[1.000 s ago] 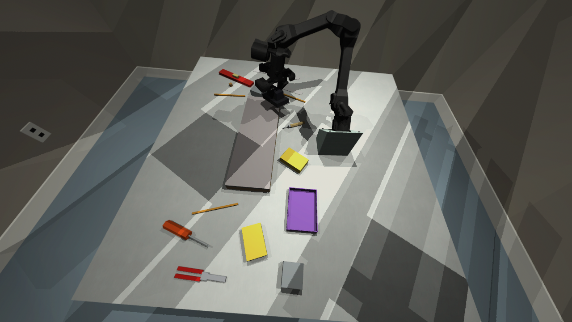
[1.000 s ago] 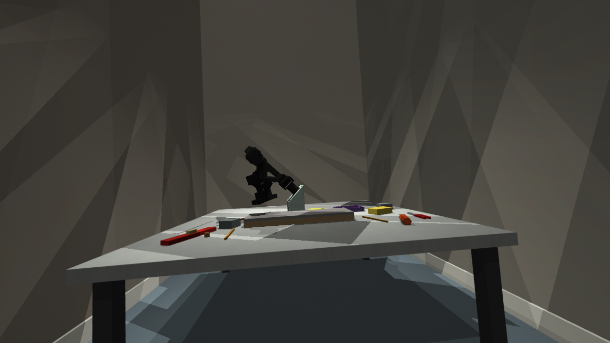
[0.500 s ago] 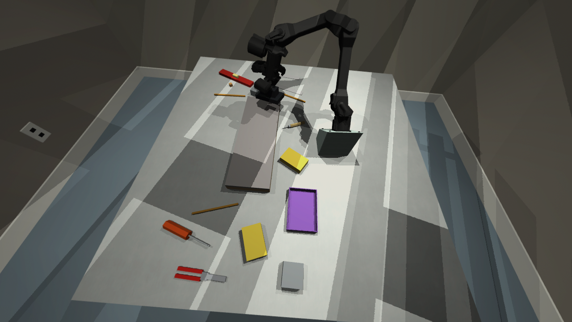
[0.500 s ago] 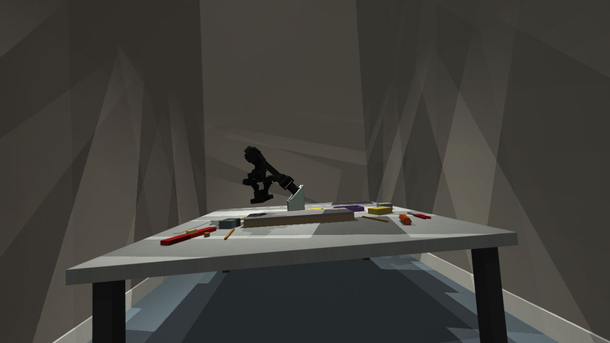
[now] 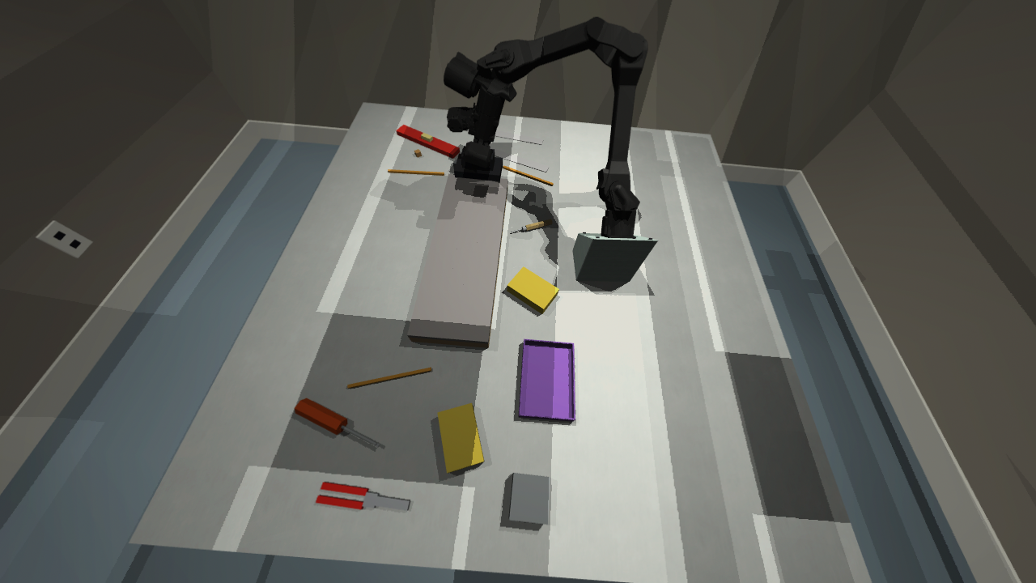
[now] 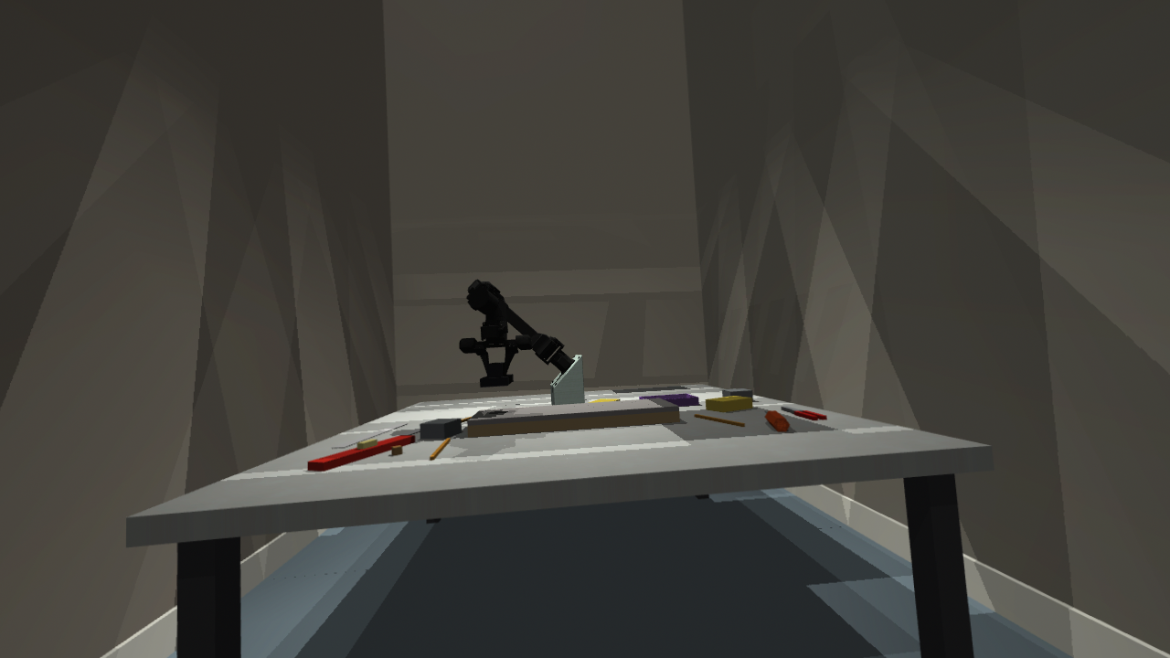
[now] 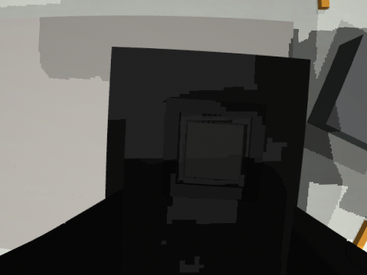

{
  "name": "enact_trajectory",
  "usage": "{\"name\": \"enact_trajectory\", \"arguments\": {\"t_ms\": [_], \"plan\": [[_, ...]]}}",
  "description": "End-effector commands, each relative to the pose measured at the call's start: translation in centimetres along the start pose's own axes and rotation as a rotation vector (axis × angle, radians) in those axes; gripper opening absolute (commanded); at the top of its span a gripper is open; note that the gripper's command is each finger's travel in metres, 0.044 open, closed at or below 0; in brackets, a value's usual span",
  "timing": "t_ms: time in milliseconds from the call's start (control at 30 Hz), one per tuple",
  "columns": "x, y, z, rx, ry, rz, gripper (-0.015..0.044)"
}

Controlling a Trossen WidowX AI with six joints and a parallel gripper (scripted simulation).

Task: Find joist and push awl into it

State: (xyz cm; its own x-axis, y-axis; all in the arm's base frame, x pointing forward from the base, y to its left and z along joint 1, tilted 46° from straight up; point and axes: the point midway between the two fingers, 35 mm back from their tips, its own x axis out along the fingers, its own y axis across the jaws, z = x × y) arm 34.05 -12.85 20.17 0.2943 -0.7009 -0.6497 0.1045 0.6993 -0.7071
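My gripper [image 5: 477, 165] [image 6: 495, 376] is shut on the stud finder [image 5: 477, 173] [image 6: 495, 381] [image 7: 209, 153], a dark flat box with a square window. It hangs a little above the far end of the long grey floor panel [image 5: 463, 268] [image 6: 572, 417] [image 7: 51, 133]. The awl [image 5: 532, 227], with a wooden handle, lies on the table just right of the panel's far part. The purple tray [image 5: 539, 376] [image 6: 670, 399] is empty and lies near the panel's near right corner.
The robot base [image 5: 612, 257] stands right of the panel. Two yellow blocks [image 5: 532, 288] [image 5: 460, 437], a grey block [image 5: 528, 499], a screwdriver [image 5: 322, 416], pliers [image 5: 354, 496], a red level [image 5: 427, 140], several pencils [image 5: 414, 172] and another grey block [image 6: 440, 428] lie about.
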Motion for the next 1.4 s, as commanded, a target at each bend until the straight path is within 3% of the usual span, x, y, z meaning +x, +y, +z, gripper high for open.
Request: {"name": "enact_trajectory", "arguments": {"t_ms": [0, 1367], "plan": [[0.1, -0.2, 0.4, -0.011, -0.013, 0.003, 0.0], [7.0, -0.3, -1.5, -0.023, -0.015, -0.003, 0.0]]}}
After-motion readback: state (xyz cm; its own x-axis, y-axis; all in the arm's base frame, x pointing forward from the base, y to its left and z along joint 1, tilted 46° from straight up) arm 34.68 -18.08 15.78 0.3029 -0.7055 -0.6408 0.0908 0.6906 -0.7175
